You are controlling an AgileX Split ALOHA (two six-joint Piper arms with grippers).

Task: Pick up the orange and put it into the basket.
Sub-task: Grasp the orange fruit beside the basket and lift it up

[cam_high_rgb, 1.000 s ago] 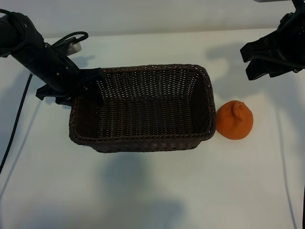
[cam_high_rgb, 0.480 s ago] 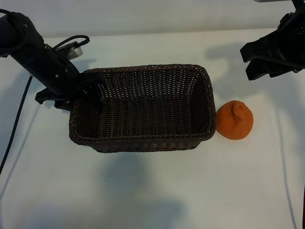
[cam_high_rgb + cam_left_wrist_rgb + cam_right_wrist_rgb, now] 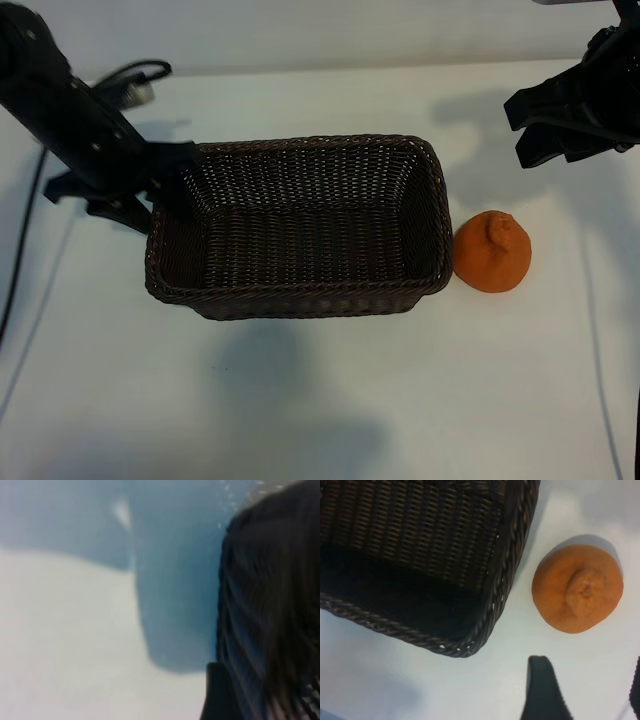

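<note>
Orange on the table, just beside the basket, stem knob up, below and slightly inward of the right gripper, the nearer one, hanging with jaws apart, empty. Left gripper, open too, at the basket's far end; since a second ago, drawn outward from the rim.

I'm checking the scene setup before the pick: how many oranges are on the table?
1. The orange sits on the table just outside the basket, beside its right-hand end as the exterior view shows it. The basket's inside looks bare, so nothing seems hidden there.
</note>
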